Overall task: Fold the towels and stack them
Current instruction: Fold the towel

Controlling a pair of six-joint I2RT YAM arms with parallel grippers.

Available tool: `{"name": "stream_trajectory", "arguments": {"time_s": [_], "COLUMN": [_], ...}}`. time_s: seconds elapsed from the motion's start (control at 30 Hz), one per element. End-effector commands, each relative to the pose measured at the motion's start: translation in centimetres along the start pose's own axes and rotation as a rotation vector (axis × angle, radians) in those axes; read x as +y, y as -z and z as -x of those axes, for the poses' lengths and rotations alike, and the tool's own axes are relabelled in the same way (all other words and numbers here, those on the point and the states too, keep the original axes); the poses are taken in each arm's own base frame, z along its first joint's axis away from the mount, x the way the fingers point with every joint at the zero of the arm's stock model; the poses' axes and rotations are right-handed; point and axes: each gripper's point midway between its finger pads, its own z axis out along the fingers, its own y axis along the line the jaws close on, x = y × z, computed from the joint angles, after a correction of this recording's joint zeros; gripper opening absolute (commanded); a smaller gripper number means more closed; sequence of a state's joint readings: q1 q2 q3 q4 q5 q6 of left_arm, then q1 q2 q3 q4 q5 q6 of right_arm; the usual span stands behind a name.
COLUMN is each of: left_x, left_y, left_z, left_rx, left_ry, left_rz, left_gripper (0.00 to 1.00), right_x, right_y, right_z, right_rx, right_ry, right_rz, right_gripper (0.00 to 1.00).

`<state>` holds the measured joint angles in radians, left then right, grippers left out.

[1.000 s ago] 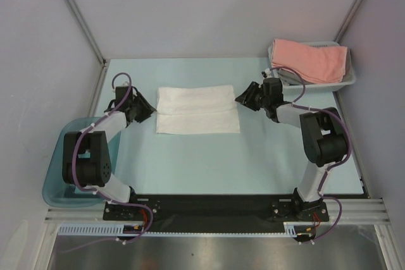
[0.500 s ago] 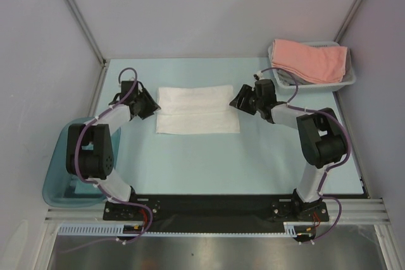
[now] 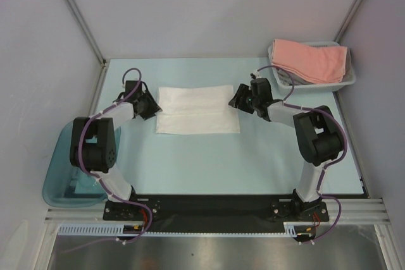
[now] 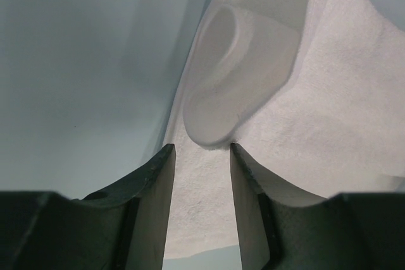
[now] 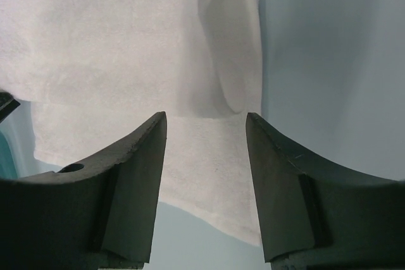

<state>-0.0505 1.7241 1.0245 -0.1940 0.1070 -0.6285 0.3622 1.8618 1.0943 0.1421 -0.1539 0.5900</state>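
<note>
A white towel (image 3: 197,109), partly folded, lies flat in the middle of the table. My left gripper (image 3: 152,107) is open at its left edge, and in the left wrist view (image 4: 201,156) the towel (image 4: 329,105) fills the gap between the fingers. My right gripper (image 3: 235,100) is open at the towel's right edge, and in the right wrist view (image 5: 205,124) it straddles the towel's corner (image 5: 209,162). A salmon-pink towel (image 3: 310,60) lies folded on top of the white basket (image 3: 347,81) at the back right. A grey towel shows under the salmon-pink one.
A teal plastic tub (image 3: 57,184) sits off the table's left edge beside my left arm. Grey walls close in the back and sides. A black rail (image 3: 209,205) runs along the near edge.
Both grippers have moved inward and slightly down, closing in on the white towel's left and right edges. The towel has not moved.
</note>
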Motion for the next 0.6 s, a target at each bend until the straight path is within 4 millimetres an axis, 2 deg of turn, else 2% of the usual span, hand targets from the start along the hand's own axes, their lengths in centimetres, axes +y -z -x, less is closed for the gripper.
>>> {"name": "stream_trajectory", "arguments": {"time_s": [0.0, 0.1, 0.2, 0.37, 0.47, 0.5, 0.57], "left_x": [-0.9, -0.7, -0.7, -1.1, -1.3, -1.4, -1.9], "left_y": [0.0, -0.3, -0.5, -0.8, -0.8, -0.7, -0.4], "left_z": [1.5, 1.4, 1.4, 1.7, 2.0, 2.1, 2.8], "left_rx": [-0.044, -0.041, -0.041, -0.039, -0.042, -0.041, -0.055], "left_ry": [-0.014, -0.015, -0.015, -0.014, -0.017, -0.019, -0.026], "left_rz": [-0.005, -0.001, -0.001, -0.009, -0.012, -0.012, -0.020], "left_gripper": [0.44, 0.42, 0.39, 0.32, 0.25, 0.20, 0.19], "right_x": [0.0, -0.4, -0.4, -0.2, 0.0, 0.1, 0.3], "right_y": [-0.8, -1.2, -1.4, -1.6, -1.5, -1.4, -1.3], "right_z": [0.7, 0.4, 0.3, 0.7, 1.1, 1.2, 1.6], "right_rx": [-0.019, -0.012, -0.010, -0.016, -0.022, -0.022, -0.027], "right_ry": [0.022, 0.018, 0.014, 0.009, 0.014, 0.015, 0.018], "right_rz": [-0.014, -0.020, -0.020, -0.018, -0.016, -0.013, -0.012], "right_gripper": [0.58, 0.56, 0.48, 0.30, 0.17, 0.11, 0.06]}}
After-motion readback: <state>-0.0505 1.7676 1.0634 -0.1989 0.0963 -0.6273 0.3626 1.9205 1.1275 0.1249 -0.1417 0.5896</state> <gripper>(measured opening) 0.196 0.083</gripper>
